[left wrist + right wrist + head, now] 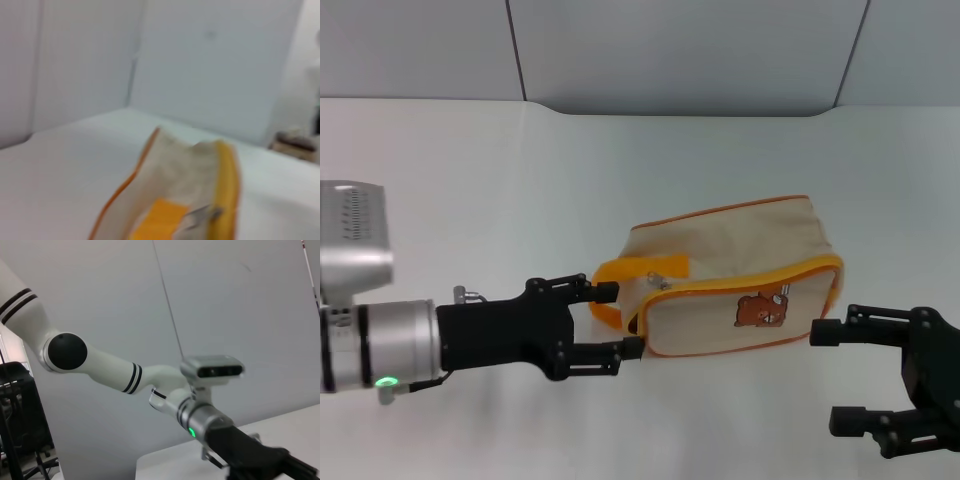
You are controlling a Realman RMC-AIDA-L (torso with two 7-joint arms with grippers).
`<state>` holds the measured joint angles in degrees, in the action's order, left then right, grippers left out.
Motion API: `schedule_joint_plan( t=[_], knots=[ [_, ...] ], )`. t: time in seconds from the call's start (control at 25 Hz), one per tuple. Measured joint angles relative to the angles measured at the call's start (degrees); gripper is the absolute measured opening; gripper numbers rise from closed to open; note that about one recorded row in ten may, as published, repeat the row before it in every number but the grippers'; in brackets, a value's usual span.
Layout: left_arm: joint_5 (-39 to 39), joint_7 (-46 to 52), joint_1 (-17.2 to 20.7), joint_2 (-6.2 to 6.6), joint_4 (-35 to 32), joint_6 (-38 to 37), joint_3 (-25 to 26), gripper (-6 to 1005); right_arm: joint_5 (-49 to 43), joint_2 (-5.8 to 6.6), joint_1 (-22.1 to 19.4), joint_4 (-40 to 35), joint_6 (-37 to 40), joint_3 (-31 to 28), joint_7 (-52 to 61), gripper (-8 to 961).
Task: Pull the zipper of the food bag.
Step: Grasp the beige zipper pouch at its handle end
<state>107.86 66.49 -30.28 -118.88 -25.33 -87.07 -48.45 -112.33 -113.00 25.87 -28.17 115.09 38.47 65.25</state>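
The beige food bag (740, 270) with orange piping and a brown bear lies on the white table (470, 190). Its orange loop handle (615, 270) faces my left gripper (618, 320). That gripper is open; its two black fingers straddle the handle end of the bag, one on the far side and one on the near side. A small silvery pull tab (663, 282) of the zipper sits at that end, also in the left wrist view (202, 214) beside the bag's orange edge (227, 190). My right gripper (835, 375) is open at the bag's other end, just off it.
The table's far edge meets a grey wall (680, 50). The right wrist view shows my left arm (100, 360) and its wrist camera (212, 367) against the wall.
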Motion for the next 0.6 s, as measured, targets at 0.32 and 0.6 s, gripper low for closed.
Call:
schedule_joint_plan(
  t=[0.32,0.6],
  knots=[
    [-0.51,-2.90,-3.39,-0.27,5.13,7.99,-1.45,787,0.00,0.11,-0.56,0.07,0.14,-0.06,0.17,824],
    [-5.11,-5.94,-5.78,-0.36,8.13,12.51,-1.41,781,0.15,-0.08,-0.68,-0.07,0.14,-0.18,0.32,825]
  ],
)
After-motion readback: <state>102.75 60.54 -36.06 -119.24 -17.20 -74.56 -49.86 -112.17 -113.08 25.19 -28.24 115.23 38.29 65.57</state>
